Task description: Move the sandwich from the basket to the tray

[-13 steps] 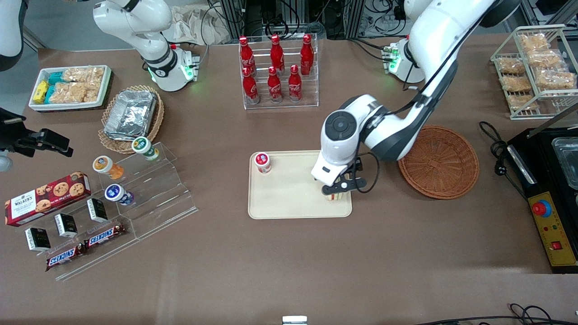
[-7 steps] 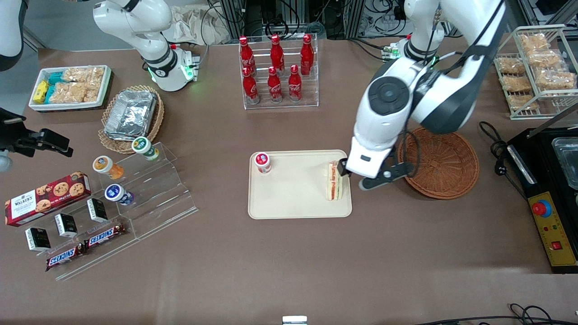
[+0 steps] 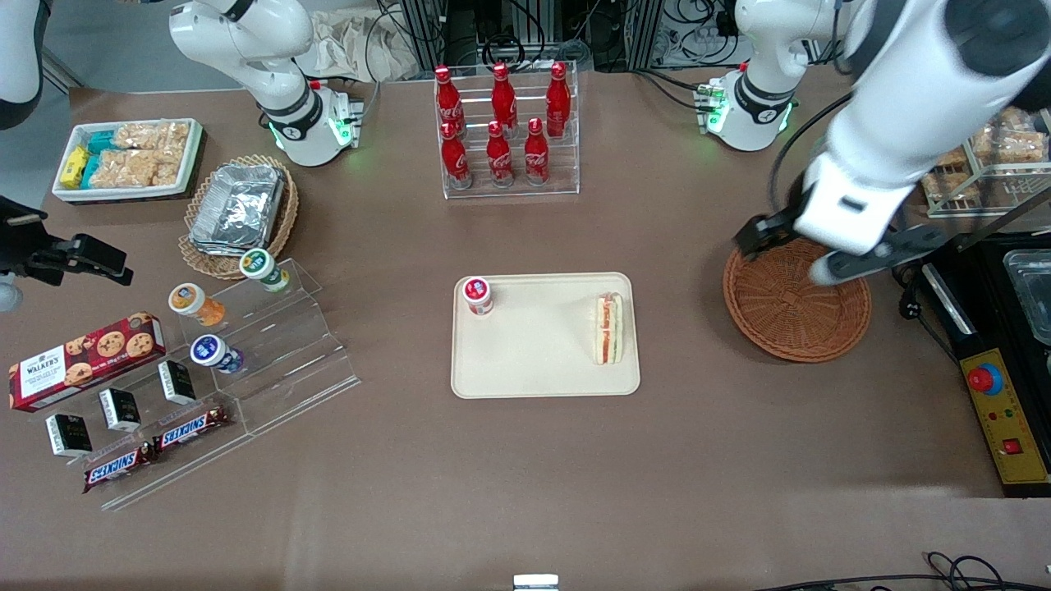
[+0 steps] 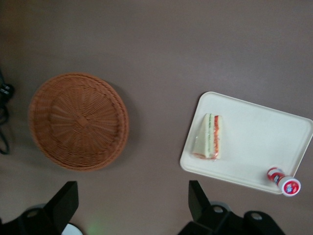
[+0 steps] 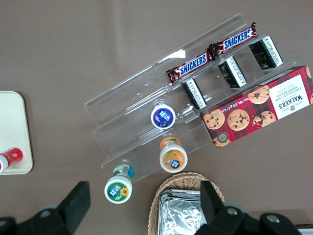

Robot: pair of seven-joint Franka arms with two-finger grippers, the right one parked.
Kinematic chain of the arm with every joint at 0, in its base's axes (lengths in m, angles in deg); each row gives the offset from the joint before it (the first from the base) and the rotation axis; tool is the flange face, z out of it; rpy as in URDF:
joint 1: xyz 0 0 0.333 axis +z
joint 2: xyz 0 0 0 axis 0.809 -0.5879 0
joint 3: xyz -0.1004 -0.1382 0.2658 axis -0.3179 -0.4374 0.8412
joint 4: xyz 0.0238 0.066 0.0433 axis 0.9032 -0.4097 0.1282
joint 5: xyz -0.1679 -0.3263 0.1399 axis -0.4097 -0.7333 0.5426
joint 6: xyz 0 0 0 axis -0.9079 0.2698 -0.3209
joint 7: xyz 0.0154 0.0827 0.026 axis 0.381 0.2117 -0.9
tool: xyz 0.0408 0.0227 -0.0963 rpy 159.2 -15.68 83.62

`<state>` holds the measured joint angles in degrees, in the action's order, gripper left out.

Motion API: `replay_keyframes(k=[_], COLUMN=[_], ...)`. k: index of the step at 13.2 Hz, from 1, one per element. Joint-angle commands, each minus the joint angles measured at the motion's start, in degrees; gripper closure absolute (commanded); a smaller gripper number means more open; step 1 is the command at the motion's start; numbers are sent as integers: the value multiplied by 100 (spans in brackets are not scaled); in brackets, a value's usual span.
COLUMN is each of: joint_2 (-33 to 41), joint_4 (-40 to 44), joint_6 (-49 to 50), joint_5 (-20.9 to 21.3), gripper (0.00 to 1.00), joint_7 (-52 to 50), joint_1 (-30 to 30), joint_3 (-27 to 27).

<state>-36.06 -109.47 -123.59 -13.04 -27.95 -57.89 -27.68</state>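
The sandwich [image 3: 608, 330] lies on the tray [image 3: 534, 373], at the tray's end toward the working arm, filling edge up; a small red-capped jar [image 3: 477, 295] stands at the tray's parked-arm end. The basket [image 3: 796, 308] sits bare, well apart from the tray. The gripper [image 3: 787, 250] hangs high above the basket, fingers [image 4: 63, 203] spread wide, holding nothing. The wedge looks light, soft and easily crushed; a gentle pinch across its flat bread faces, near the thick end, would likely serve best.
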Motion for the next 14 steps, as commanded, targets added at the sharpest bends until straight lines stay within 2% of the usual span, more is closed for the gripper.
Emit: replay_keyframes(k=[1,4,6,9,14], joint_2=[814,1185,1325,1344,1107], joint_4=[-764,-1151,-1337,-1329,-810], joint_6=[-23,-14,-101,-67,-23], joint_5=[-151,-38,7,7,-37], gripper=[0,0,0,0,0], joint_7=[1256,2488,2842,3667,3731], joint_1=[-94,-94,-59,-68,-68], joint_3=[664,1027,1080,1466,1502])
